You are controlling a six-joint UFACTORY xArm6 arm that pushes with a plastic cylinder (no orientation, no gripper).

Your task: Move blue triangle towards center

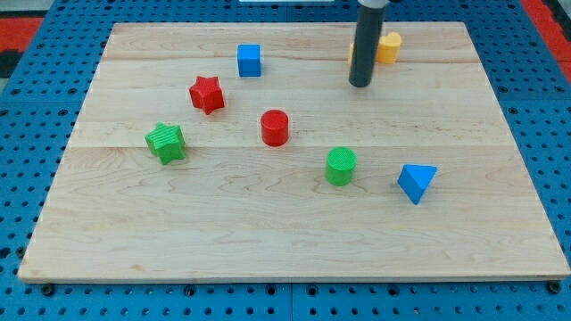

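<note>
Approaching is the step in hand: my tip (359, 84) (a bare rod, nothing to open or hold) stands near the yellow block (388, 46), well apart from the blue triangle (417, 182) at the view's right. Next, I must go behind it.

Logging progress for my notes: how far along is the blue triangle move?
Nothing looks done: the blue triangle sits at the view's lower right, beyond the green cylinder. My tip is far off by the yellow block. Approaching and pushing it toward center remain.
</note>
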